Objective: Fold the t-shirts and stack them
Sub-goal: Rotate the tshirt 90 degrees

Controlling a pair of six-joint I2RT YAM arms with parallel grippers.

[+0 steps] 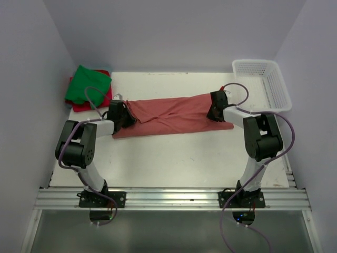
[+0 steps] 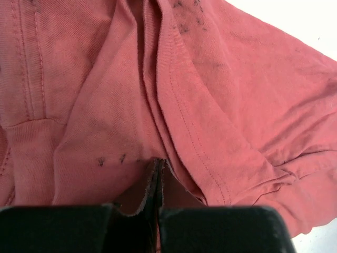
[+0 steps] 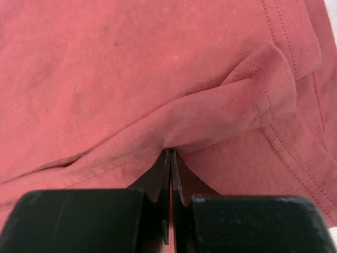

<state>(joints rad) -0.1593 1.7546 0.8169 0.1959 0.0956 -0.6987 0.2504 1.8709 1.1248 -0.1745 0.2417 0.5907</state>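
Folding step: our left gripper (image 2: 158, 169) and right gripper (image 3: 170, 158) each pinch 1 end of the brick-red tee (image 1: 174, 115); next we likely need a matched lift and fold.

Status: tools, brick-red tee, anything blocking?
Left tool shut on brick-red tee, left end; right tool shut on right end. Tee stretched between them. Green tee, red-pink tee, basket off to the sides, nothing blocking.
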